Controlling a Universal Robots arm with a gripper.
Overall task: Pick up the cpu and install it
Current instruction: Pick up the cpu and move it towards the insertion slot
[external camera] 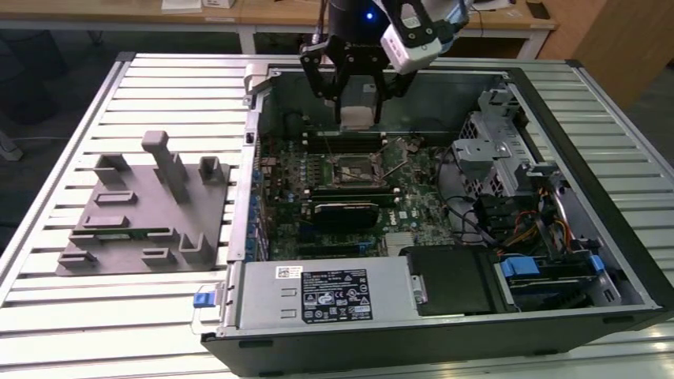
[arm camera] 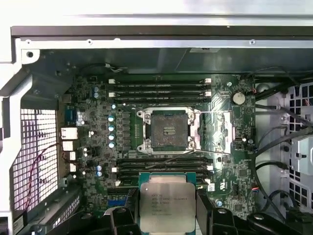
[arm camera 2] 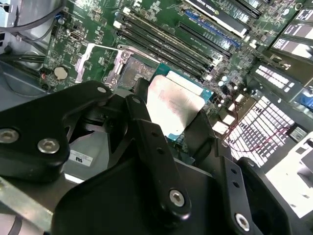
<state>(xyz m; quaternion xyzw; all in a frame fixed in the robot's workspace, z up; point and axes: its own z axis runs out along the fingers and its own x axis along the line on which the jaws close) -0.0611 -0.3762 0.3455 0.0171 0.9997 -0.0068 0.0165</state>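
My gripper [external camera: 357,117] hangs over the open computer case, shut on the cpu [external camera: 357,113]. The cpu is a flat square chip with a silvery top and a green border. In both wrist views it sits between the two black fingers [arm camera: 123,215], at cpu [arm camera: 167,200] and cpu [arm camera 2: 176,104]. The motherboard socket [arm camera: 168,129] lies below and ahead of the chip, with its metal frame swung open beside it and nothing inside. In the exterior view the socket [external camera: 351,168] is a short way farther from the camera than the gripper, and the chip is held well above the board.
Memory slots [arm camera: 159,90] run along both sides of the socket. A drive cage with cables [external camera: 516,181] fills the case's side at the exterior view's right. A power supply [external camera: 321,294] sits at the front. A grey tray [external camera: 142,209] lies on the slatted table outside the case.
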